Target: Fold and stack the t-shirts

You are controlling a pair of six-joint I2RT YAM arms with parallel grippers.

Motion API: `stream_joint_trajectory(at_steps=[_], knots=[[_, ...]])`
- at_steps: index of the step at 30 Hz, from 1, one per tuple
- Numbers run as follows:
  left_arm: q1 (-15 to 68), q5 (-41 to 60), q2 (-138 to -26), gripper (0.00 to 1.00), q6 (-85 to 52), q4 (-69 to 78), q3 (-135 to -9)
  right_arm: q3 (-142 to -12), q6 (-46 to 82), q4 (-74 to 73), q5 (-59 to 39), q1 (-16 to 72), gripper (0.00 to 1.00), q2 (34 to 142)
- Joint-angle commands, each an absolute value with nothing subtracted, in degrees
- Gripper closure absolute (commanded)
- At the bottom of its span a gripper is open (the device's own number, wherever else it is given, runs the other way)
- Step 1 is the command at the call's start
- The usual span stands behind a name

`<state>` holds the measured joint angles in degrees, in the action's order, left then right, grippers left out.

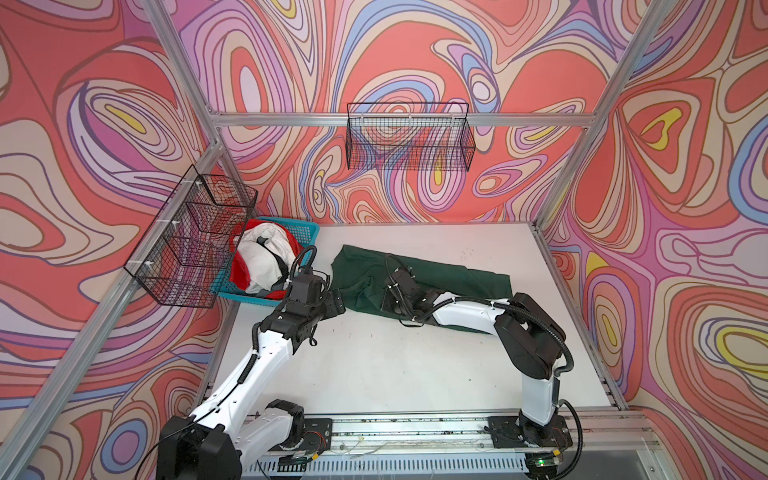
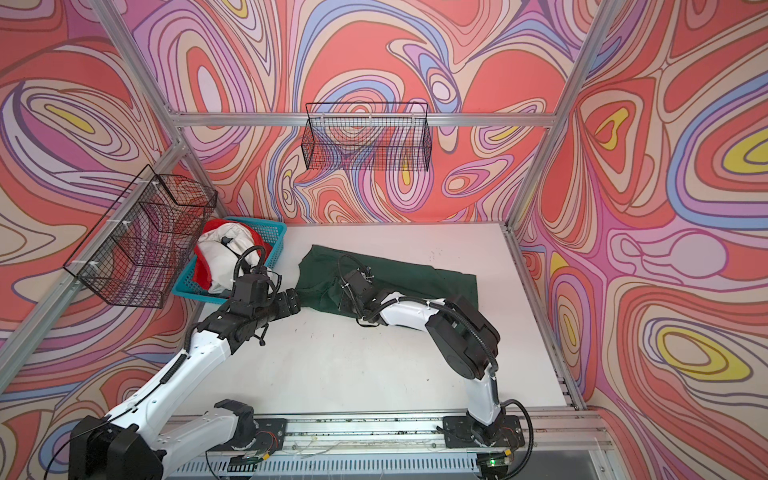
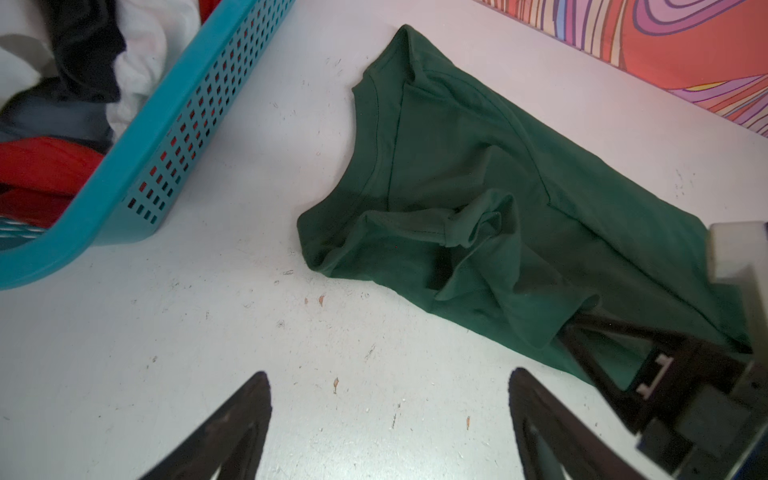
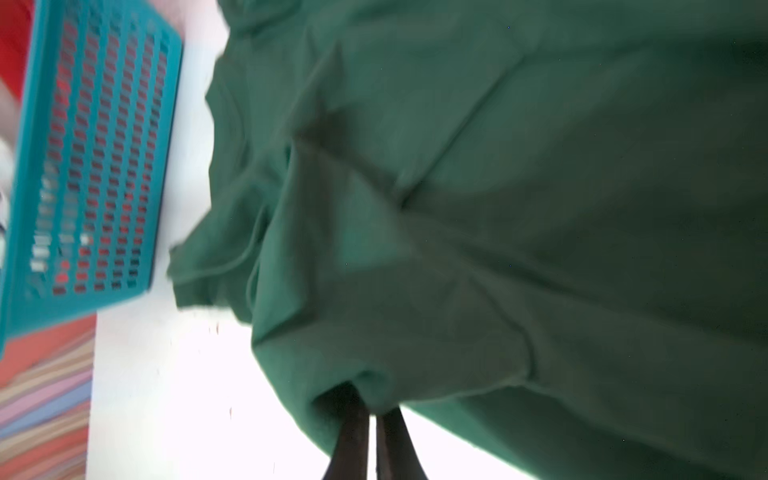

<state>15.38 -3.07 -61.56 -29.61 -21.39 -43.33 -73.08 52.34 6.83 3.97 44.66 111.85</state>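
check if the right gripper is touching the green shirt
Touching. The right wrist view shows the right gripper shut on a fold at the edge of the green shirt.

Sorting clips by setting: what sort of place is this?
Likely a robot test cell: aluminium frame holding printed walls, left arm and right arm mounted on a rail, green t-shirt on a white table.

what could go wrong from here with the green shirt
1. The right hand is shut on just a small bunch at the edge of the green t-shirt; it could slip out.
2. The left hand is open over bare table, so a one-sided pull may drag the shirt rather than spread it.
3. The crumpled sleeve may get folded in.
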Motion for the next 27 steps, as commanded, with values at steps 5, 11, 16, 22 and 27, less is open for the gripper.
stream_joint_trajectory(at_steps=[5, 11, 16, 22, 27], knots=[[15.4, -5.2, -62.7, 0.11, -29.4, -20.1, -44.1, -76.6, 50.7, 8.0, 1.8, 39.3, 1.0, 112.3], [15.5, -5.0, -65.7, 0.11, -28.5, -20.5, -46.7, -83.3, 47.4, 10.0, -2.8, 35.9, 1.0, 118.6], [15.4, -3.6, -68.5, 0.12, -28.3, -19.6, -48.1, -86.0, 46.6, 9.7, -3.5, 33.6, 1.0, 122.0], [15.6, -1.8, -71.7, 0.12, -27.4, -19.2, -49.6, -90.9, 44.4, 15.3, -0.2, 32.1, 1.0, 124.8], [16.2, 0.1, -73.5, 0.12, -25.5, -18.5, -50.3, -92.3, 41.6, 16.9, 0.2, 31.2, 0.69, 124.3]])
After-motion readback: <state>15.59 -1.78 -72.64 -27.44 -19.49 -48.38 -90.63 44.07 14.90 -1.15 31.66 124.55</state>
